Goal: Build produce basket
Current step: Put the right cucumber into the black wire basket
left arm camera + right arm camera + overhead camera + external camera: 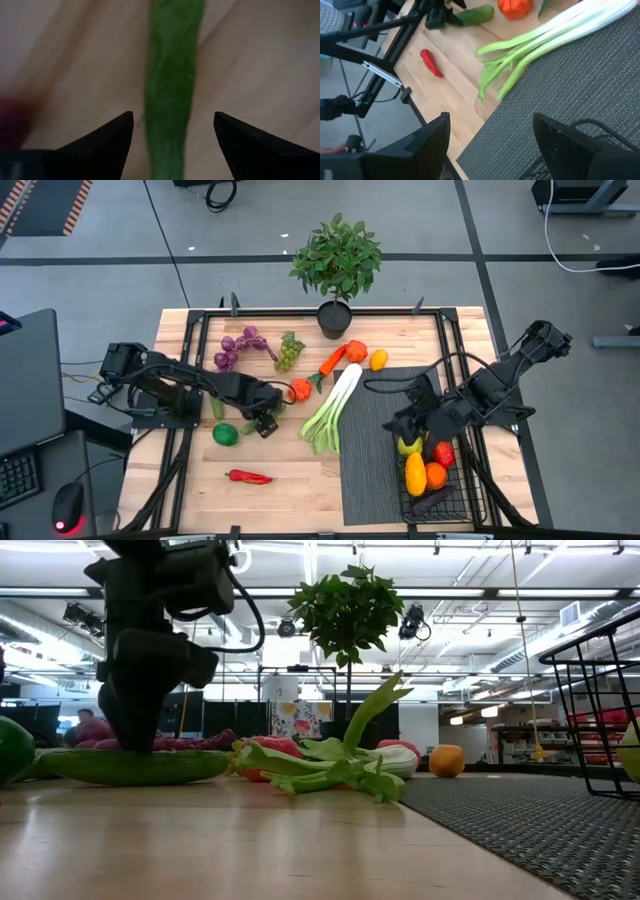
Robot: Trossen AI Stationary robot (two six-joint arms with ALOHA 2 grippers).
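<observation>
the left gripper stands with its fingers spread wide astride a cucumber that lies flat on the wooden table, not clamping it. just beside it sit an orange pepper and a lime, with a red chili nearer the table's front edge. the leek lies half on the grey mat. the right gripper hangs parted and empty above the mat, at the basket, which holds several pieces of produce.

Tight around the left hand, open wood nearby

The left hand straddles a cucumber; tomato and leek crowd beyond it, lime beside, bare surface past those.
</observation>
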